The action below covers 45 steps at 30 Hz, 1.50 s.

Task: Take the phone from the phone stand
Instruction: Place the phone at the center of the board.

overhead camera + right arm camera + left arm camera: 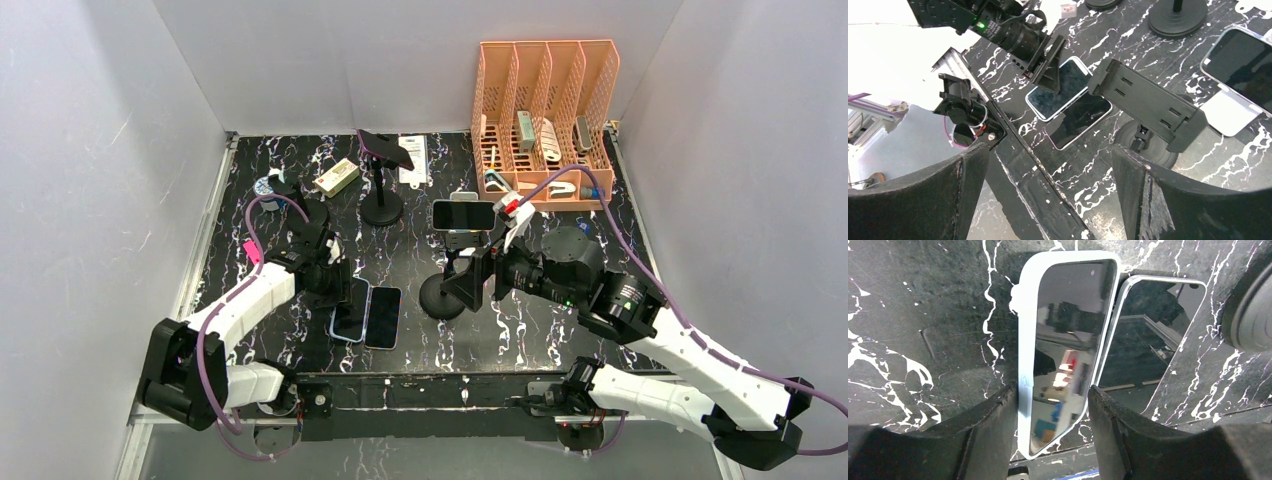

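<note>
A phone in a pale blue case sits between the fingers of my left gripper. Both fingers touch its long edges, and its near end rests on the table against a second dark phone. In the top view this phone lies left of the dark one, with the left gripper at its far end. The black phone stand stands in the middle, its cradle empty. My right gripper hangs open and empty just right of the stand; its wrist view shows nothing held between the fingers.
Another phone sits just behind the empty stand. A second black stand at the back holds a phone. An orange file organiser stands at the back right. A small white box lies at the back left.
</note>
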Available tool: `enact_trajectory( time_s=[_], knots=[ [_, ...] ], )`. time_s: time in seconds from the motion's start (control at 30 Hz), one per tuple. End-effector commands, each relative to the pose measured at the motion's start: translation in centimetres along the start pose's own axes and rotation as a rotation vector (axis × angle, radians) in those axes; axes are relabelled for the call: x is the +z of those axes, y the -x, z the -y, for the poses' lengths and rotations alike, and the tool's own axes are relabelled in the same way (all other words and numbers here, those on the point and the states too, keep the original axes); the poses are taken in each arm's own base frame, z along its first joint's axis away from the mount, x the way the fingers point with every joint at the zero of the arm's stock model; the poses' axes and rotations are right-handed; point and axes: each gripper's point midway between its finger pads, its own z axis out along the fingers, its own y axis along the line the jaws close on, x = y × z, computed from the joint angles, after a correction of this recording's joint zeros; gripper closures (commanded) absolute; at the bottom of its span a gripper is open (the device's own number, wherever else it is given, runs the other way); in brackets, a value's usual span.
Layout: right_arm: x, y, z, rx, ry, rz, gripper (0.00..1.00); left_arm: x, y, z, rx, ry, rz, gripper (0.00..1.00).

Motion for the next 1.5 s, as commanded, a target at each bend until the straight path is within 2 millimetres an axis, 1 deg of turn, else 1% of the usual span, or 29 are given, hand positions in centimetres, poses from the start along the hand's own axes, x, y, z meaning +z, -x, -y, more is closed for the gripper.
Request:
enact_trajectory(
  time_s=[0.0,0.17,0.4,0.5,0.57,0.6,0.7,0.73,0.8,0.83,0.9,0.93,0.97,1.03,1.17,1.23,1.27,1.3,1.37,1.43,1.47],
  knots=[
    [-0.9,0.8,0.8,-0.003,-0.049,0.039,0.01,-1.1,0.6,-0.1,-0.007,0.018,0.037,0.49],
    [-1.4,0.4,1.3,0.003,-0.074,0.044,0.01,-1.3,0.8,-0.6,-0.019,0.053,0.049,0.48],
    [-1.7,0.1,2.0,0.007,-0.109,0.045,0.01,-2.2,1.4,-0.7,-0.024,0.064,0.089,0.45],
    [-1.8,0.1,2.4,0.007,-0.127,0.048,0.01,-2.9,1.8,-0.7,-0.025,0.068,0.113,0.44],
    [-2.0,0.3,3.0,0.01,-0.162,0.06,0.01,-4.0,2.5,-0.2,-0.026,0.05,0.15,0.44],
    [-2.1,0.3,3.4,0.014,-0.187,0.07,0.01,-4.7,3.2,-0.3,-0.028,0.06,0.188,0.44],
    [-2.7,0.8,4.5,0.025,-0.243,0.115,0.01,-7.8,5.6,1.5,-0.011,-0.016,0.312,0.43],
    [-2.9,0.9,4.7,0.027,-0.252,0.132,0.01,-9.1,6.4,2.6,0.006,-0.065,0.355,0.44],
    [-3.1,0.9,5.2,0.025,-0.268,0.159,0.01,-11.9,8.3,3.9,0.036,-0.128,0.471,0.43],
    [-3.2,0.7,5.5,0.019,-0.276,0.168,0.01,-13.1,9.0,4.1,0.05,-0.131,0.518,0.44],
    [-3.1,0.1,6.0,0.013,-0.286,0.176,0.01,-15.3,10.7,3.5,0.054,-0.079,0.617,0.43],
    [-3.0,-0.3,6.3,0.012,-0.29,0.176,0.01,-16.2,11.3,3.4,0.06,-0.074,0.663,0.43],
    [-2.8,-0.7,6.4,0.013,-0.291,0.175,0.01,-16.8,11.8,3.5,0.059,-0.077,0.703,0.42],
    [-2.4,-1.4,6.7,0.016,-0.291,0.17,0.01,-17.5,12.5,4.3,0.064,-0.127,0.76,0.41],
    [-1.3,-2.5,7.3,0.02,-0.297,0.164,0.01,-18.4,13.4,7.3,0.079,-0.313,0.857,0.37],
    [-0.8,-3.0,7.7,0.025,-0.304,0.164,0.01,-19.2,13.7,8.7,0.107,-0.407,0.912,0.33],
    [-0.5,-3.3,7.8,0.024,-0.302,0.166,0.01,-19.9,13.6,9.4,0.127,-0.455,0.943,0.23],
    [-0.2,-3.6,7.9,0.022,-0.296,0.169,0.01,-20.5,13.6,9.9,0.142,-0.497,0.981,0.21],
    [0.4,-4.0,7.9,0.014,-0.273,0.189,0.01,-21.4,13.7,11.0,0.177,-0.574,1.039,0.21],
    [0.9,-4.4,7.9,0.008,-0.253,0.204,0.02,-22.0,13.2,12.8,0.251,-0.681,1.046,0.21],
    [1.1,-4.5,7.9,0.005,-0.245,0.211,0.02,-22.6,13.0,14.0,0.293,-0.75,1.059,0.2]
  ],
)
